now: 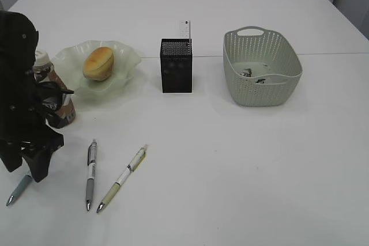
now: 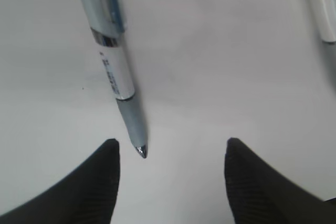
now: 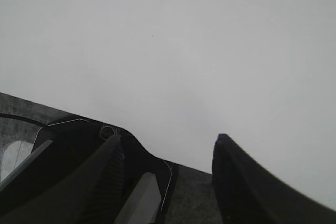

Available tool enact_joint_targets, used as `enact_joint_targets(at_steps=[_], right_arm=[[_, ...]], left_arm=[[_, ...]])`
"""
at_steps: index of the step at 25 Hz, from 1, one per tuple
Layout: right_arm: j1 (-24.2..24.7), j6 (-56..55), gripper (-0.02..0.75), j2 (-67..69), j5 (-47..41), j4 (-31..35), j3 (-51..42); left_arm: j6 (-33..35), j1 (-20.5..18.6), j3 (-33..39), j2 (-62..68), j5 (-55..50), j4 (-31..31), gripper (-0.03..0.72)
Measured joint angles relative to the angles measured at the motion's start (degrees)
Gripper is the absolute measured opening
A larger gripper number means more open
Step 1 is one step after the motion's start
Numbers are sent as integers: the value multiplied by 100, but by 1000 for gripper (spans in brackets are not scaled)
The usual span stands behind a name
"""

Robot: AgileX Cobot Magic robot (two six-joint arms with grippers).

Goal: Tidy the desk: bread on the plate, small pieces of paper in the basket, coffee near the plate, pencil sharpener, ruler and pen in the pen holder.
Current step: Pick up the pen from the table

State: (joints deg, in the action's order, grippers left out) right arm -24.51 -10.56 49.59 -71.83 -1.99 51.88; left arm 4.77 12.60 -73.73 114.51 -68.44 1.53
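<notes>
Left gripper (image 2: 170, 156) stands released above a blue-grey pen (image 2: 113, 66), whose long axis runs away between its fingers (right gripper (image 3: 165, 153) also released, far off).

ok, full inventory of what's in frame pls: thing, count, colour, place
desk: 1, white, under everything
plate: 1, pale green, rear left
bread: 1, golden-brown, on the plate
coffee: 1, brown bottle with white cap, left of the plate, partly behind the arm
pen holder: 1, black mesh, centre
ruler: 1, whitish, standing in the pen holder
basket: 1, grey-green, right
small pieces of paper: white-grey, in the basket, count unclear
pens: 3, grey, cream and blue-grey, front left on the desk
left gripper: black, open, above the blue-grey pen's tip
right gripper: black, open, empty
</notes>
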Motion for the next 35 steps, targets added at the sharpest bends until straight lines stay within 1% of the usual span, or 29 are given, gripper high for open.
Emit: enact_joint_targets(at_steps=[6,12,20,24,31,35], right_arm=[[0,0,428,0,0,0,0],[0,0,428,0,0,0,0],[0,0,428,0,0,0,0],[0,0,428,0,0,0,0],[0,0,428,0,0,0,0],[0,0,428,0,0,0,0]], left_arm=[[-76,0,-9,0,36,-12,456],[-98,0,14,0,281,-185,456],[-102,0,735,-504,1160,-153,456],[-102,0,798,-645,1519,-153,456],[-102,0,836,-661,1652,-153,456],[-102,0,1211,-723,1875,-153,456]])
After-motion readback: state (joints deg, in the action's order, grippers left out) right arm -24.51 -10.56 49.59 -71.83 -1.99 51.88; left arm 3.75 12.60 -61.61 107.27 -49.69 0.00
